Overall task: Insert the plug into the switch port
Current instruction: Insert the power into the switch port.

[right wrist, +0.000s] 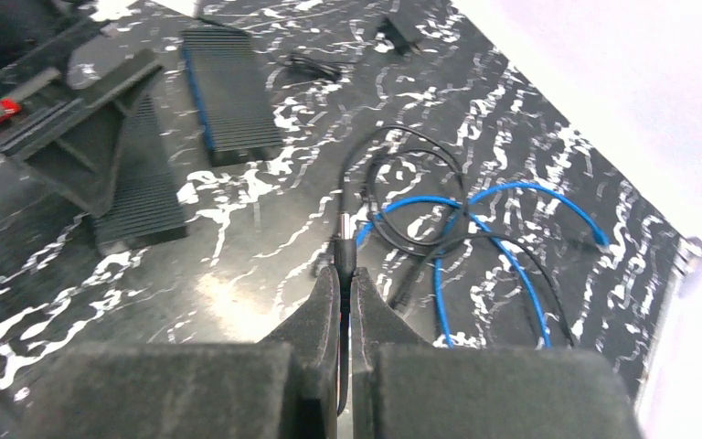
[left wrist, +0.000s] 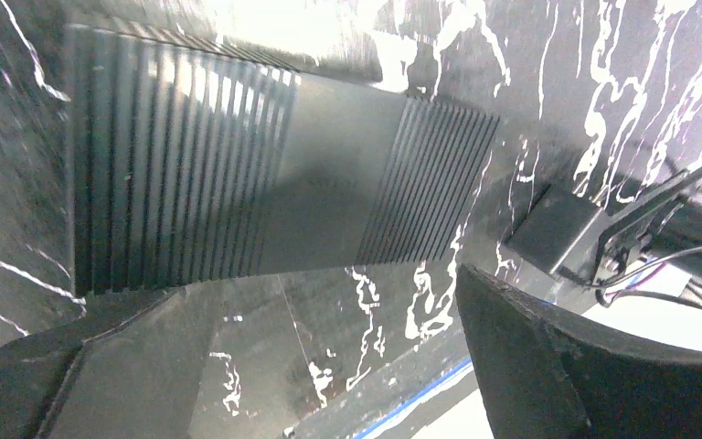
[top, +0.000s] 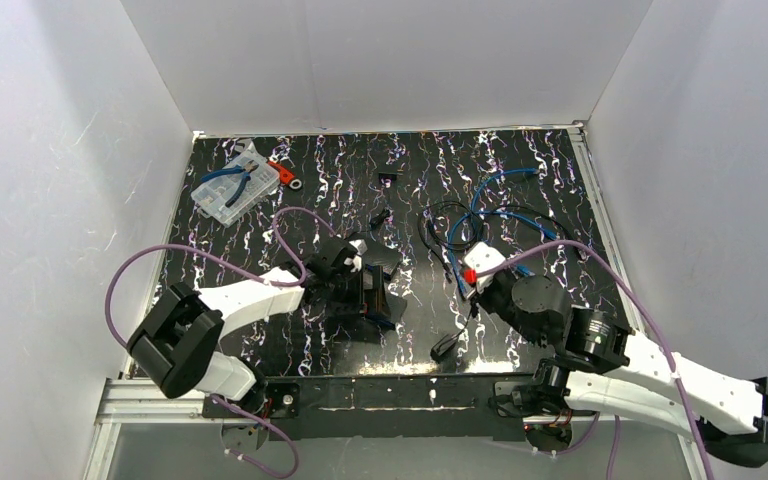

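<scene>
The switch (left wrist: 265, 174) is a black ribbed box lying flat on the marbled table; it also shows in the top view (top: 368, 305). My left gripper (left wrist: 329, 338) is open and hangs just over the switch's near edge, holding nothing; in the top view it (top: 360, 285) is over the switch. My right gripper (right wrist: 345, 279) is shut on the black barrel plug (right wrist: 345, 245), whose tip sticks out past the fingertips. In the top view it (top: 472, 275) is right of the switch, apart from it. The plug's black cable (right wrist: 402, 183) trails off behind it.
A second ribbed black box (right wrist: 228, 91) lies beyond the switch. Blue cables (top: 505, 215) and black cable loops lie at the back right. A clear parts box with pliers (top: 232, 188) sits at the back left. A small black adapter (top: 445, 345) lies near the front edge.
</scene>
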`<move>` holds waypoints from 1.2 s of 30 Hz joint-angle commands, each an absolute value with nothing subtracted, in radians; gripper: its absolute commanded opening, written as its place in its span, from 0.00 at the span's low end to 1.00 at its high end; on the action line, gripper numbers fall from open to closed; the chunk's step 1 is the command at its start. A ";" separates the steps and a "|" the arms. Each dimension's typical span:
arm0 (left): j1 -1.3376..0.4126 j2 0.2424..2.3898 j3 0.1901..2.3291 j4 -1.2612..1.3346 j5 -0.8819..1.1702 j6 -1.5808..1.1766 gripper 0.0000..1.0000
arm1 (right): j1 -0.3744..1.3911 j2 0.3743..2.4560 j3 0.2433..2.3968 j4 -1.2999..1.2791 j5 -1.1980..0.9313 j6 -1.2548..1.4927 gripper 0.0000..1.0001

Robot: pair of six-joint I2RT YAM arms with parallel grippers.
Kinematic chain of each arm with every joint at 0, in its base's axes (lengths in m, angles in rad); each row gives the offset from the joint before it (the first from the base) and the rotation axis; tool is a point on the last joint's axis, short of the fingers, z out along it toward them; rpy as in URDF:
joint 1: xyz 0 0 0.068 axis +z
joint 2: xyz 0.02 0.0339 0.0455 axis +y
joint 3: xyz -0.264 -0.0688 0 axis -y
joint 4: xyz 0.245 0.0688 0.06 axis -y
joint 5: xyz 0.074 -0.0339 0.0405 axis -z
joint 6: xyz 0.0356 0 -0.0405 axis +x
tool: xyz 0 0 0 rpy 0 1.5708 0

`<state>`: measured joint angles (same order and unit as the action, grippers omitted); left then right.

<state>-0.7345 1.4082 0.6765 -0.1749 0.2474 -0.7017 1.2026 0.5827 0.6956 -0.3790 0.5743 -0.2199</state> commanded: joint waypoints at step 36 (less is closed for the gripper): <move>-0.580 1.363 0.813 -0.262 -0.005 -0.532 0.98 | 0.887 0.984 0.658 -0.323 -0.169 0.068 0.01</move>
<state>-0.6086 1.3319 0.7998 -0.3302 -0.0578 -0.5690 0.8894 0.9424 0.6853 -0.3847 -0.0372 -0.0185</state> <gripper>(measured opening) 0.981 0.042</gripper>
